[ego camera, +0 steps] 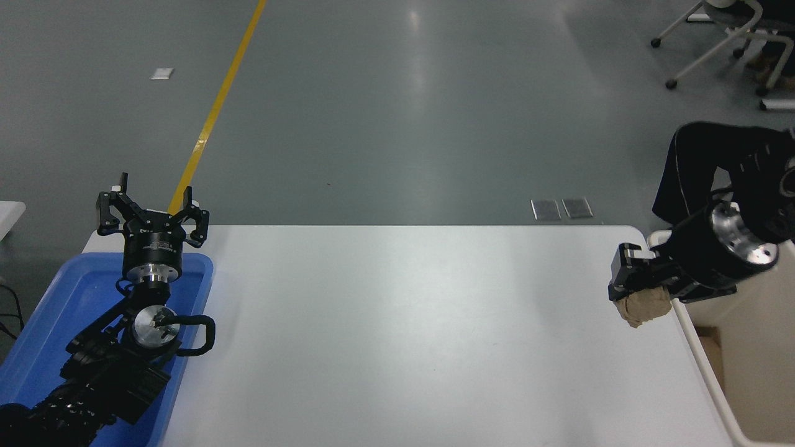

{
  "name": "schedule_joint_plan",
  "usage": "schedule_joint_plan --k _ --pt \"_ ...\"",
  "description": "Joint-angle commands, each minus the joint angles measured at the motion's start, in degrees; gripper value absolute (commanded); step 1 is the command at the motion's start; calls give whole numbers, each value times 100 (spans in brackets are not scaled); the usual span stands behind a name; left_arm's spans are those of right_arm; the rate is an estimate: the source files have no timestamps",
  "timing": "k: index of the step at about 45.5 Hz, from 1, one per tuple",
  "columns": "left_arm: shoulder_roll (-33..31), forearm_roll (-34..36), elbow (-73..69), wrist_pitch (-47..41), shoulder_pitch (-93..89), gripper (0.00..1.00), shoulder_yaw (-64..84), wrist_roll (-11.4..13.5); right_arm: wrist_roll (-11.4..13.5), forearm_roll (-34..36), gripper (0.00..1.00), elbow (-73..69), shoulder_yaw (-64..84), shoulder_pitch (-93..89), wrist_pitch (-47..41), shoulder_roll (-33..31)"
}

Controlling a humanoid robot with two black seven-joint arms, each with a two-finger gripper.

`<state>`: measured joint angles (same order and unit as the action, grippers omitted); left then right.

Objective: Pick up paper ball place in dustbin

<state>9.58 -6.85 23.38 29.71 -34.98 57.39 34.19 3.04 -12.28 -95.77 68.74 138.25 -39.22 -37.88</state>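
The tan-brown paper ball (646,306) hangs in my right gripper (635,285), which is shut on it and holds it above the table's right edge, just left of the dustbin's rim. The dustbin (708,366) is a cream-white rectangular bin at the far right, partly hidden by my right arm. My left gripper (151,211) is open and parked pointing level, away from me, at the lower left, over the far end of a blue tray.
A shallow blue tray (56,310) lies at the table's left edge under the left arm. A person's dark-clothed leg (689,167) shows behind the dustbin. Wheeled chairs (714,43) stand on the floor at the top right.
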Motion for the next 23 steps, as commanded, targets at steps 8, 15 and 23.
schedule_joint_plan --k 8,15,23 --pt "0 0 0 0 0 99 0 -9 -5 -20 0 -73 35 1573 -578 -211" --pt "0 0 0 0 0 99 0 0 -5 -187 0 -47 52 1573 -578 -298" --pt "0 0 0 0 0 99 0 0 3 -486 0 234 245 1091 -578 -439"
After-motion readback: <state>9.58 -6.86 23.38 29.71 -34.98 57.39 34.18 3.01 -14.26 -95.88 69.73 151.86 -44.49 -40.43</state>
